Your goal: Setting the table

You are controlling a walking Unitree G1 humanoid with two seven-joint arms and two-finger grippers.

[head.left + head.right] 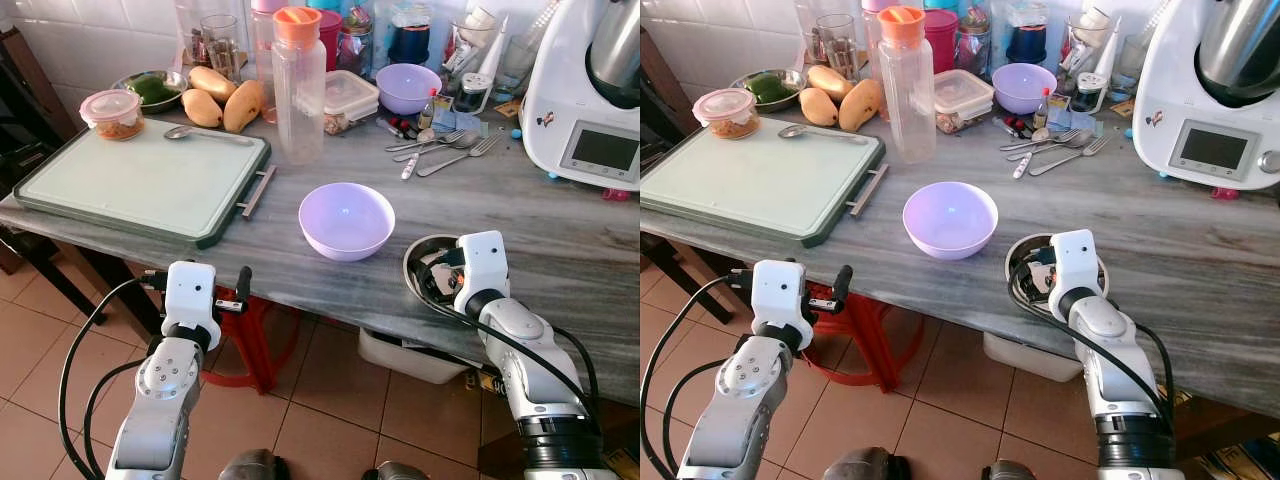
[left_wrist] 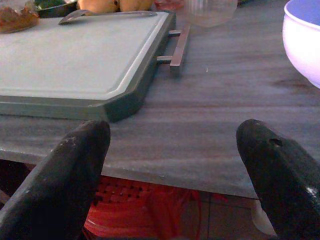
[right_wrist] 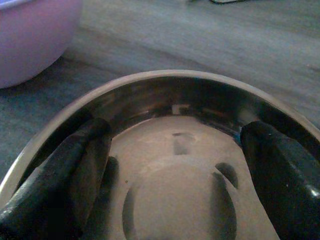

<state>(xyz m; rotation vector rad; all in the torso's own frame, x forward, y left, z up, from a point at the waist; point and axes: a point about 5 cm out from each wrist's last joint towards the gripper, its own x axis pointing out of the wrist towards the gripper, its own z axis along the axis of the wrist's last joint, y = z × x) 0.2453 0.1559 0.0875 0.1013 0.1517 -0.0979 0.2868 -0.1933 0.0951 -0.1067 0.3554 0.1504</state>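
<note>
A lilac bowl point(image 1: 346, 218) stands in the middle of the grey marble table point(image 1: 560, 230). To its right, at the front edge, sits a small steel bowl point(image 3: 165, 77). My right gripper point(image 3: 170, 175) reaches into that bowl, open, with both fingers point(image 3: 75, 165) spread along the inner wall. My left gripper point(image 2: 172, 170) hangs open just in front of the table's edge, below the corner of a green-rimmed cutting board point(image 1: 150, 180). A second lilac bowl point(image 1: 407, 87) and several forks and spoons point(image 1: 440, 148) lie at the back.
A spoon point(image 1: 205, 132), a lidded tub point(image 1: 112, 112) and mangoes point(image 1: 225, 100) lie by the board's far side. A tall bottle with an orange cap point(image 1: 298, 90) stands behind the lilac bowl. A white kitchen machine point(image 1: 590, 90) fills the right corner. A red stool point(image 1: 250, 340) sits under the table.
</note>
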